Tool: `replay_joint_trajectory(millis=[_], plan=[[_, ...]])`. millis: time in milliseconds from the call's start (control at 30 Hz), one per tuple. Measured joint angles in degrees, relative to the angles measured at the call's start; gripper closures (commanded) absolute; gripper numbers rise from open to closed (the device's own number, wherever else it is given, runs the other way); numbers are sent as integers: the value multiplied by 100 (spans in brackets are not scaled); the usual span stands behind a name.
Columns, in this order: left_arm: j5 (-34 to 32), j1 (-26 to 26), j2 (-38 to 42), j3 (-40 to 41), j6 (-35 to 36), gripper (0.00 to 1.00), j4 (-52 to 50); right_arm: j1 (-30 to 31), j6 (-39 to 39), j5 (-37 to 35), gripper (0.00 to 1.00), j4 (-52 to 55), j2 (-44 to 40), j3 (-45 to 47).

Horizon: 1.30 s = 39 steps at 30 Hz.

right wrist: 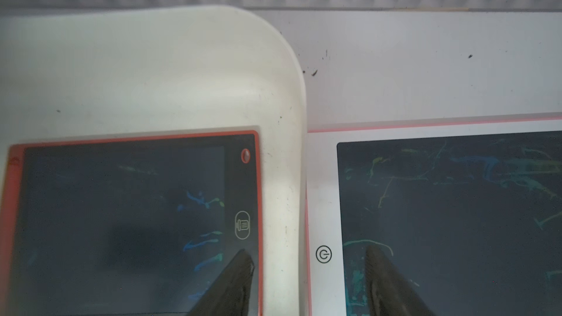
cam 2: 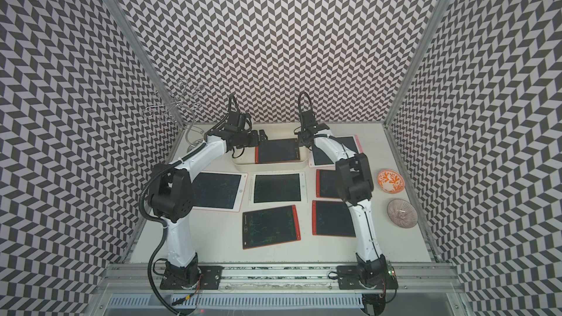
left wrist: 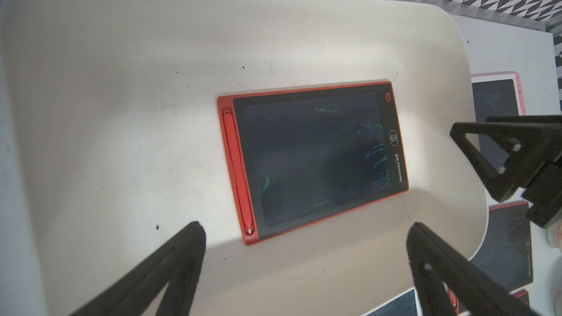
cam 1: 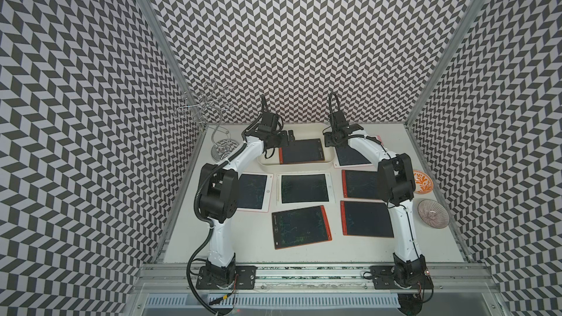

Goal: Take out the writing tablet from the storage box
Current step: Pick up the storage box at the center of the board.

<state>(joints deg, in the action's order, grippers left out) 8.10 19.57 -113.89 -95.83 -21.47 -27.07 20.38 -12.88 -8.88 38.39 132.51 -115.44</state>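
1. The writing tablet [left wrist: 313, 159], a black screen in an orange-red frame, lies flat on the floor of the storage box [cam 1: 299, 166]. The box stands at the back of the table [cam 1: 243, 244]. The tablet sits nearer the box's right wall, and the floor to its left is bare cream plastic.
2. My left gripper [left wrist: 307, 229] hovers over the left part of the box. Its fingers [left wrist: 182, 253] are spread wide and hold nothing. In the left wrist view the tablet lies just beyond the two tips, and neither tip touches it.
3. My right gripper [right wrist: 307, 253] has its fingers apart, one on each side of the box's right wall. One finger [right wrist: 237, 275] is over the tablet's right edge inside the box. The other is over a white tablet with a pink edge [right wrist: 456, 208], which lies just outside against the wall. I cannot tell whether either tip touches the surface under it.
4. Five more tablets [cam 1: 304, 188] lie flat on the table in front of the box.
5. An orange patterned bowl [cam 1: 422, 182] and a ribbed bowl [cam 1: 433, 212] stand near the table's right edge. I see only their patterned insides.
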Motion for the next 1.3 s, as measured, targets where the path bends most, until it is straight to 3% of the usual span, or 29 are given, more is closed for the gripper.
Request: replay_joint_trajectory(millis=[300,400,533,900,1300], plan=[[81,-129,-367,-74,-52,1,0,-70,2,238,78,103,254,-17],[85,-223,-581,-74,-52,1,-9,-70,-4,254,83,81,254,-15],[83,-313,-804,-74,-52,1,-72,-70,-11,289,100,-15,254,37],[424,-396,-962,-72,-247,1,-22,-70,-68,291,100,-903,-125,905],[787,-485,-1388,-289,-374,1,133,-70,-125,323,100,-1185,-205,1115]])
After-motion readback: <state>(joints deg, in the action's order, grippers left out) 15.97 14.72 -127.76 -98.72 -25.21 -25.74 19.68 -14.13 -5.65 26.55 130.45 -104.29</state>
